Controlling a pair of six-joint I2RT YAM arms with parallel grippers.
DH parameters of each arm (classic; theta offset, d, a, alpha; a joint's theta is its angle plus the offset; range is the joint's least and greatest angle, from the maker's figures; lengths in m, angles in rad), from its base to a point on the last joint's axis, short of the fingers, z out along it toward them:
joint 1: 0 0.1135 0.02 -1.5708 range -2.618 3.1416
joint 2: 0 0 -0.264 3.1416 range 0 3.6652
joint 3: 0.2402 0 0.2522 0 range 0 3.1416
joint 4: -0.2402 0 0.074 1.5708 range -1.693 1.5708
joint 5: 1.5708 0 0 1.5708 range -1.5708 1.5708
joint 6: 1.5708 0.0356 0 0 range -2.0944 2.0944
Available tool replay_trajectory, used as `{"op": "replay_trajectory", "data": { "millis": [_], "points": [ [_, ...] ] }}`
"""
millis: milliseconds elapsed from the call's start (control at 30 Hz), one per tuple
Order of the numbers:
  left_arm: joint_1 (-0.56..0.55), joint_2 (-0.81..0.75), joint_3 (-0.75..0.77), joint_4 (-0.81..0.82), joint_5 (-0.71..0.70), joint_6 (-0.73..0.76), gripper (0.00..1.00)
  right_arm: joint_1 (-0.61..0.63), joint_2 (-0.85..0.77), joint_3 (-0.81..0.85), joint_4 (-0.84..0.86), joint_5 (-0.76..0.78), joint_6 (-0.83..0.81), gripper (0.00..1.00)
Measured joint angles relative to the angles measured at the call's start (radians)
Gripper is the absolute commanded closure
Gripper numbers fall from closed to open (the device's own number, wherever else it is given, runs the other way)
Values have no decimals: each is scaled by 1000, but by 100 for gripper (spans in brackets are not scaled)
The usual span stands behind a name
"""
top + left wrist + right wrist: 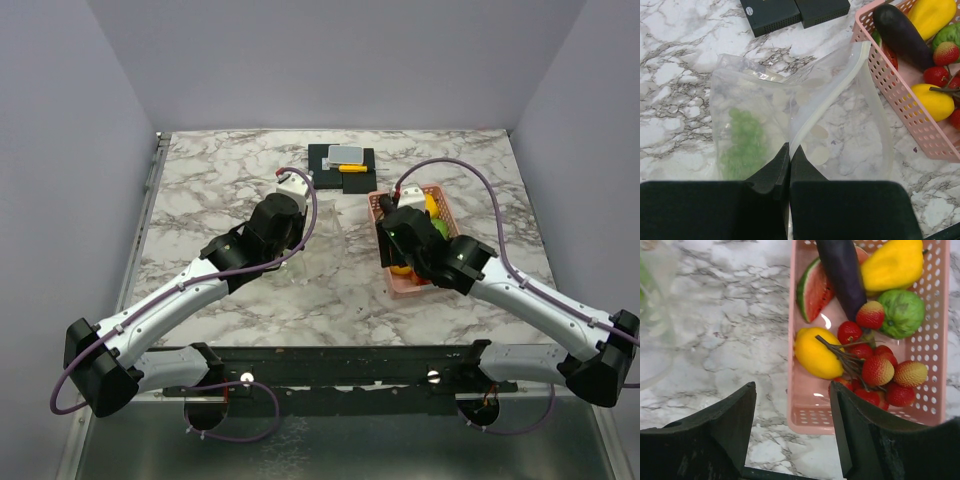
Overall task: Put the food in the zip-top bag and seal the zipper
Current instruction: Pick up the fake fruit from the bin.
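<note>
Marble top: bag between jaws (left)

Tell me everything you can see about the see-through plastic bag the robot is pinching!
The clear, crinkly zip-top plastic bag sits on the white marble table, right beside the pink perforated plastic basket. A whitish zipper strip runs along its mouth, which looks open. The left gripper is shut on the bag's edge, holding it up. Through the thin plastic a blurry, bumpy green cluster shows; whether it is inside or behind, I cannot tell.
</note>
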Motion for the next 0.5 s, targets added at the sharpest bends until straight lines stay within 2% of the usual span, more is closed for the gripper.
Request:
{"op": "replay_trajectory", "data": {
  "millis": [500],
  "points": [
    [0, 0, -4, 0, 0, 0, 100, -153, 198, -23, -69, 35, -50, 44]
  ]
}}
